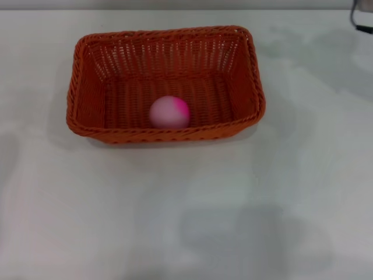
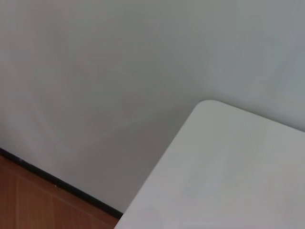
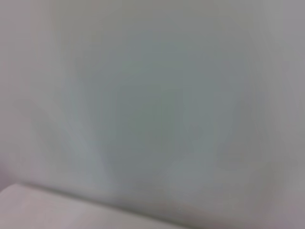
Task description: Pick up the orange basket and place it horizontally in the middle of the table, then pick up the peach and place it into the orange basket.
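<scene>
The orange basket (image 1: pixel 87 76) lies lengthwise across the middle of the white table (image 1: pixel 186 210) in the head view, its opening facing up. Inside it the peach (image 1: pixel 169 112) rests on the basket floor near the front wall, pink on one side and whitish on the other. Nothing is touching either of them. Only a dark sliver of my right gripper (image 1: pixel 362 17) shows, at the far right corner of the table, well away from the basket. My left gripper is out of view. Neither wrist view shows the basket or the peach.
The left wrist view shows a rounded corner of the table (image 2: pixel 228 171) against a grey wall (image 2: pixel 119 71), with brown floor (image 2: pixel 28 200) below. The right wrist view shows mostly blurred grey wall (image 3: pixel 152 95).
</scene>
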You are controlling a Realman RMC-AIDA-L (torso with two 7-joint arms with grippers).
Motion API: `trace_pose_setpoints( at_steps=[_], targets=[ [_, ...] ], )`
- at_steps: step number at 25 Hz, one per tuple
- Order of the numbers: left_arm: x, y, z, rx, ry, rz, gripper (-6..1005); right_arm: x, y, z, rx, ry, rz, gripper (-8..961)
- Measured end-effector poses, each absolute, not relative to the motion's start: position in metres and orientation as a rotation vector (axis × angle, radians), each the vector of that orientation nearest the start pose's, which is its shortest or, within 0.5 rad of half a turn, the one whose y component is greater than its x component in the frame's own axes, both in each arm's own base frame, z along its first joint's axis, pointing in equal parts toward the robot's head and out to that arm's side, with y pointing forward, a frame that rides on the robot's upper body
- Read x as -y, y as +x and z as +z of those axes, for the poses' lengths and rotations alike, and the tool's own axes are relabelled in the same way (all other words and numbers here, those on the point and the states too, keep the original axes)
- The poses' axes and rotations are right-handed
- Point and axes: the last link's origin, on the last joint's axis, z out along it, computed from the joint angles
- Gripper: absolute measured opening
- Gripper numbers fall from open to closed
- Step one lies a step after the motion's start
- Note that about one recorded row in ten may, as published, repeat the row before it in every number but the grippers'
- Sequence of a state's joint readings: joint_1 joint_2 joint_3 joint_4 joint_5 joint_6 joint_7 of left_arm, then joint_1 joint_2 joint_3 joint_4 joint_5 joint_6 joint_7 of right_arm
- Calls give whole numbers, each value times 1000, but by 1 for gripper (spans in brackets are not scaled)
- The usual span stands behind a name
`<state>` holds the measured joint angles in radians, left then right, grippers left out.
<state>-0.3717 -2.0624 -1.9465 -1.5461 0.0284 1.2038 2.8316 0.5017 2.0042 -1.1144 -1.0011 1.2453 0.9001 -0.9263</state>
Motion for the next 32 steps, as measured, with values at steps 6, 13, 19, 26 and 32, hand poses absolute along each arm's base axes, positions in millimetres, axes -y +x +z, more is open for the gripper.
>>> trace_pose_setpoints(
  at_steps=[6,13,19,26,32],
  targets=[
    [-364,-290,142,1375,-1246,-5,575,-424,269,78,-1074,-1953,546,851],
    [-367,-303,140,1314,-1247,-72,567,-424,296,85,-1022,-1824,478,795],
    [-377,-312,131,1247,-1268,-131,560,-421,323,87,-981,-1715,407,710],
    [-385,-316,112,1058,-1340,-269,552,-416,349,86,-977,-1604,379,603],
    [-382,-318,98,936,-1387,-362,548,-412,357,86,-950,-1571,357,537]
  ],
)
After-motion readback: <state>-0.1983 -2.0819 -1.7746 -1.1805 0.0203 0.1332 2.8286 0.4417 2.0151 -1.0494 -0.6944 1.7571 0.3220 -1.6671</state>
